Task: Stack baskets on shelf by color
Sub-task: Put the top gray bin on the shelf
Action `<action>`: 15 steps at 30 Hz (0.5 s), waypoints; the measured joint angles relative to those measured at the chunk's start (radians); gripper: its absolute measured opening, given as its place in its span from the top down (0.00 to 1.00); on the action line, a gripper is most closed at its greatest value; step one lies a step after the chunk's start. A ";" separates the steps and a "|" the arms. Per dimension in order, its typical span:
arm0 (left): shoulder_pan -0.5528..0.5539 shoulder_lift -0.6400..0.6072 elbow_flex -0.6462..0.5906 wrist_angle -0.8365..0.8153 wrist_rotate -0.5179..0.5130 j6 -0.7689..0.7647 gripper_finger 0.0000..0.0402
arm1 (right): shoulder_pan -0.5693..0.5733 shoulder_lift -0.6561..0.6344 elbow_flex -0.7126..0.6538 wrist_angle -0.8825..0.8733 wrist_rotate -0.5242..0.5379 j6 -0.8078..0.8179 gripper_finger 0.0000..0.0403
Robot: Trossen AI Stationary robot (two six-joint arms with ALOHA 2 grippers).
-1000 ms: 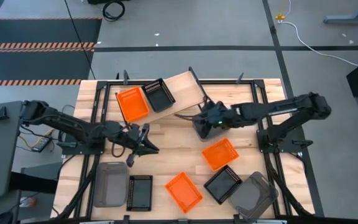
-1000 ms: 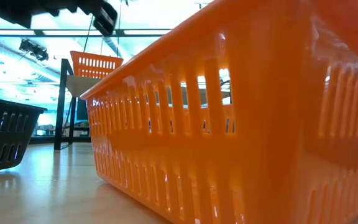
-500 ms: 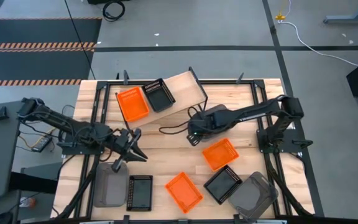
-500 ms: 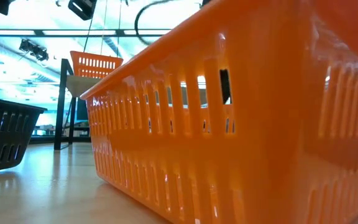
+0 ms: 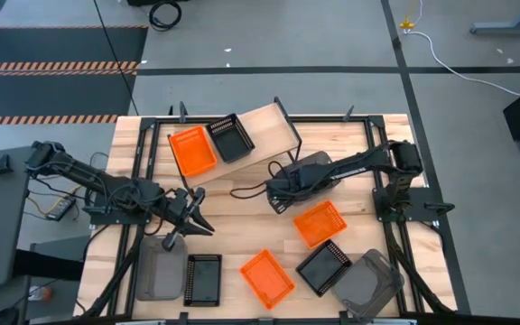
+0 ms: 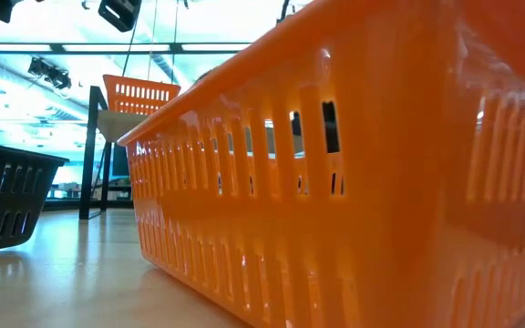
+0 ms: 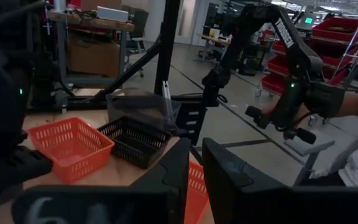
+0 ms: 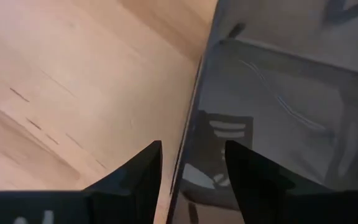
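Right wrist view: the right jaws (image 8: 191, 149) stand released, one finger on each side of the thin wall of a grey basket (image 8: 278, 93). Light wood shows between one finger and this wall. Whether a finger touches the wall I cannot tell. High view puts this gripper near the middle of the worktop (image 5: 242, 212), just in front of the shelf (image 5: 273, 126).

Left jaws (image 7: 196, 155) are almost clenched, with only a thin slit between them and nothing in it. The left arm waits above the left part of the worktop, near a second grey basket (image 5: 159, 269) and a black basket (image 5: 203, 278) that lie side by side at the near edge.

On the shelf, which stands askew at the far side, an orange basket (image 5: 192, 151) and a black mesh basket (image 5: 231, 137) sit beside each other; the rest of the board is bare.

Right of the middle lies a loose orange basket (image 5: 319, 223). Nearer the front edge are a third orange basket (image 5: 267, 277), a third black basket (image 5: 323, 267) and a grey stack (image 5: 368, 282), the last two touching.
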 joint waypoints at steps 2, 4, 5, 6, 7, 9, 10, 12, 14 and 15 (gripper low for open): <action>-0.009 0.000 0.000 -0.002 -0.003 -0.001 0.87 | 0.002 0.017 0.000 -0.003 -0.002 -0.002 0.56; -0.024 0.000 0.000 -0.001 -0.012 -0.002 0.87 | 0.003 0.027 0.000 -0.004 -0.002 -0.003 0.57; -0.032 0.000 0.000 0.000 -0.018 -0.002 0.87 | 0.004 0.027 -0.001 -0.006 -0.002 -0.003 0.58; -0.040 0.000 0.000 0.001 -0.024 -0.002 0.87 | 0.004 0.030 -0.001 -0.004 0.000 -0.003 0.59; -0.047 0.000 0.000 0.002 -0.032 -0.002 0.87 | 0.004 0.030 0.000 0.001 0.001 -0.004 0.60; -0.059 0.000 0.000 0.002 -0.047 -0.003 0.87 | 0.004 0.028 -0.001 -0.013 0.001 -0.018 0.62; -0.063 0.000 0.000 0.002 -0.056 -0.003 0.87 | 0.007 0.025 -0.001 -0.012 0.001 -0.023 0.64; -0.068 0.000 0.000 0.005 -0.063 0.000 0.87 | 0.011 0.018 -0.001 -0.021 0.001 -0.038 0.70; -0.068 0.000 0.001 0.010 -0.066 0.001 0.87 | 0.016 0.016 -0.001 -0.029 -0.004 -0.056 0.77; -0.068 0.000 0.001 0.009 -0.066 0.001 0.87 | 0.018 0.014 -0.001 -0.036 -0.009 -0.061 0.81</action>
